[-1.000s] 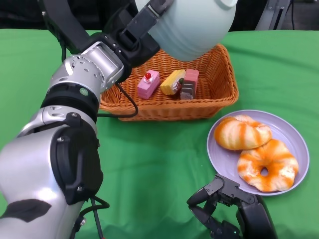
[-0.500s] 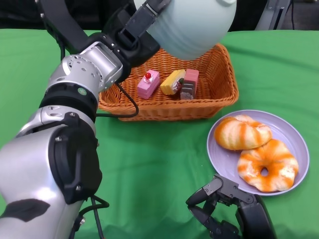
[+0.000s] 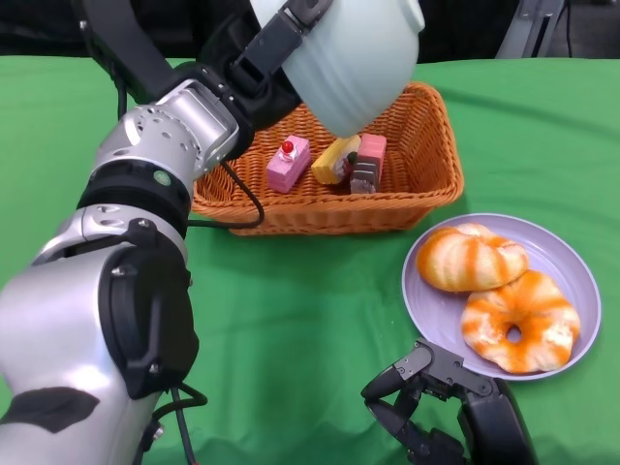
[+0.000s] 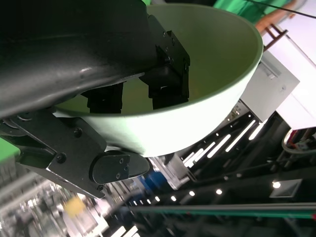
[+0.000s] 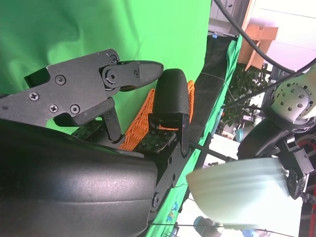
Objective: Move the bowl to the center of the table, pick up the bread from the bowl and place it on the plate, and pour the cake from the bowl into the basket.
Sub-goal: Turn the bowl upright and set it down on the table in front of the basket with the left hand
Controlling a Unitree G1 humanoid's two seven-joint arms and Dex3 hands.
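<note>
Nearest the camera, we found our right hand (image 3: 436,407) empty above the table (image 3: 300,310), fingers closed. Beyond it, two breads (image 3: 499,291) lay on the plate (image 3: 576,276). Farther off, our left hand (image 3: 266,53) gripped the tilted bowl (image 3: 354,58) over the basket (image 3: 426,184) holding cakes (image 3: 329,160).

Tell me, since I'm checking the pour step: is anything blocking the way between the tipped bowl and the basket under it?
Nothing visible does. The left hand holds the pale green bowl tilted directly above the wicker basket. Cake pieces already lie in the basket, and the bowl's inside looks empty in the left wrist view.
</note>
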